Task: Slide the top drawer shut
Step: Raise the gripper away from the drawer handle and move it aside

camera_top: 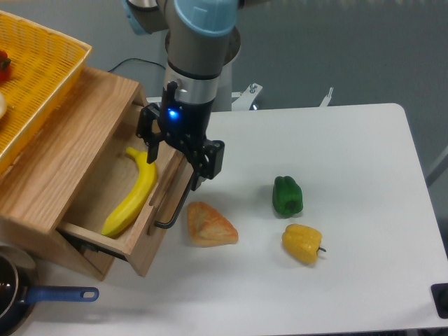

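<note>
The top drawer (150, 241) of light oak stands pulled out from the wooden cabinet (63, 150) at the left. A thin black bar handle (175, 210) runs along its front panel, and a banana (133, 197) lies inside. My gripper (175, 162) hangs over the far end of the front panel. It is open, with one finger (150, 148) inside the drawer above the banana's tip and the other finger (201, 173) outside the panel near the handle's upper end. Whether either finger touches the panel I cannot tell.
A yellow basket (38, 77) sits on top of the cabinet. On the white table (364, 154) lie a wedge of bread (210, 225) just beside the handle, a green pepper (288, 196) and a yellow pepper (302, 242). A pot with a blue handle (59, 295) sits at the bottom left.
</note>
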`<state>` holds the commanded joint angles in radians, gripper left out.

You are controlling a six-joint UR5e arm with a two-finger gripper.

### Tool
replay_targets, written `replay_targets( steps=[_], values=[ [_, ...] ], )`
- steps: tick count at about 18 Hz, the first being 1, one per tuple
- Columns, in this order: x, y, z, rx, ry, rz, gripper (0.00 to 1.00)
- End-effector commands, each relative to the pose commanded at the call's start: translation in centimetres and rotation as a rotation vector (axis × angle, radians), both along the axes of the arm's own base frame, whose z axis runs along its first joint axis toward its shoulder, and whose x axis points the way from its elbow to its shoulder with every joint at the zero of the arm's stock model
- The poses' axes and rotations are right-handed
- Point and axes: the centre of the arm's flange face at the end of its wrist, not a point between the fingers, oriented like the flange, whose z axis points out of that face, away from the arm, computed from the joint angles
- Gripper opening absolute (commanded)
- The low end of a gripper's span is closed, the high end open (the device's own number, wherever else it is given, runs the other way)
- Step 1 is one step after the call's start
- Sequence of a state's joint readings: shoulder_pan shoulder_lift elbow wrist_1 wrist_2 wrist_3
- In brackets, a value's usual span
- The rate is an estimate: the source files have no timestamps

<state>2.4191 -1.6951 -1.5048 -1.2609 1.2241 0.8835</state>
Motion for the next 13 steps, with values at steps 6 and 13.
replay_targets(
  steps=[6,13],
  values=[
    [-2.7,-2.4,-0.6,-0.010,0.004,0.035,1.00],
    [-5.8,-5.0,-0.7,-0.019,0.008,0.107,1.00]
  ],
)
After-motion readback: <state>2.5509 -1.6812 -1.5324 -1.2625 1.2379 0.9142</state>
